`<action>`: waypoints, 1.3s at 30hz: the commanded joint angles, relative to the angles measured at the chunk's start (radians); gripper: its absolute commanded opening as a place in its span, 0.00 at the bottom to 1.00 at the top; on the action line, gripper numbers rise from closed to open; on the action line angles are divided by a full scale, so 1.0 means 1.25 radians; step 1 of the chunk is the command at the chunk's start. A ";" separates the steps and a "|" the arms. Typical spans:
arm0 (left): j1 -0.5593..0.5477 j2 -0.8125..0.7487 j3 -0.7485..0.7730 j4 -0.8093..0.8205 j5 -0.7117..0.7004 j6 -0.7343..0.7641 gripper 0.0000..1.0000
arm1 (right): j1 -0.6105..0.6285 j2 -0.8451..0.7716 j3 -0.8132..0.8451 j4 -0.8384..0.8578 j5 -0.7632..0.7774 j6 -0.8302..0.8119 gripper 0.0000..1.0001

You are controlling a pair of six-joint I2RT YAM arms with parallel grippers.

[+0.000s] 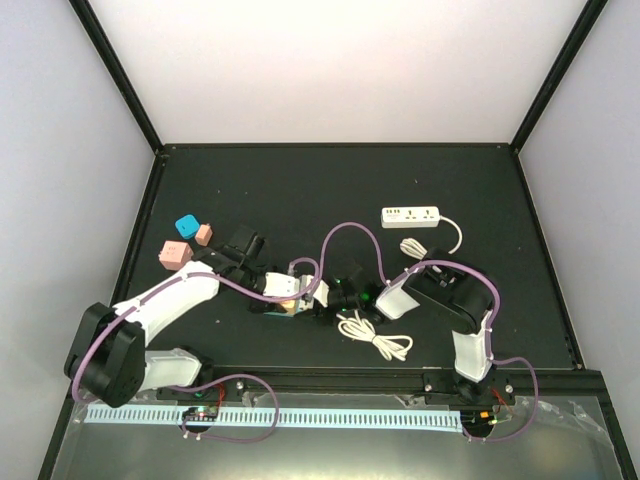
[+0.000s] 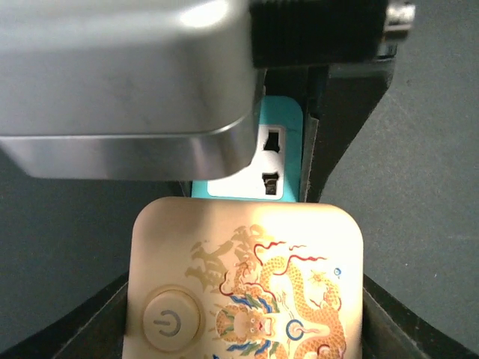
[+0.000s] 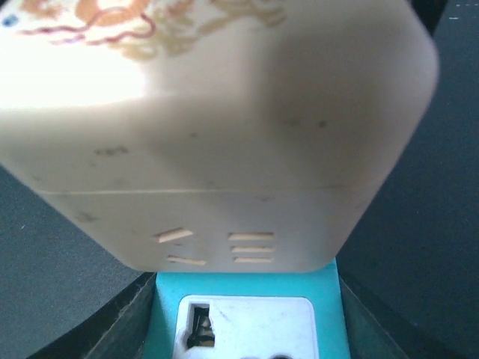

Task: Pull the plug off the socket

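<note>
A cream cube socket (image 2: 247, 284) with a dragon print and a power button sits between my left gripper's (image 2: 247, 333) black fingers (image 2: 112, 321), which are shut on it. A teal plug adapter (image 2: 281, 161) with a white face rests against the cube's far side. My right gripper (image 3: 251, 333) is shut on the teal adapter (image 3: 247, 314), with the cube (image 3: 217, 134) partly in front of it. In the top view the two grippers meet mid-table: left (image 1: 290, 297) on the cube (image 1: 288, 290), right (image 1: 335, 296) on the adapter (image 1: 318, 293). Cube and adapter touch; any prongs are hidden.
A white power strip (image 1: 410, 216) with its cable lies at the back right. A coiled white cable (image 1: 375, 338) lies near the front edge. Two pink blocks (image 1: 175, 254) and a teal block (image 1: 186, 225) sit at the left. Black frame rails border the table.
</note>
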 commanded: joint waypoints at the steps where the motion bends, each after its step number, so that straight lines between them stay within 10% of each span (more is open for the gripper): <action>1: -0.012 -0.050 0.006 0.009 0.025 0.011 0.43 | 0.005 0.027 0.011 0.002 0.023 -0.007 0.01; 39: 0.019 -0.123 0.017 -0.040 -0.021 0.009 0.25 | -0.003 0.053 0.032 -0.087 0.064 -0.056 0.01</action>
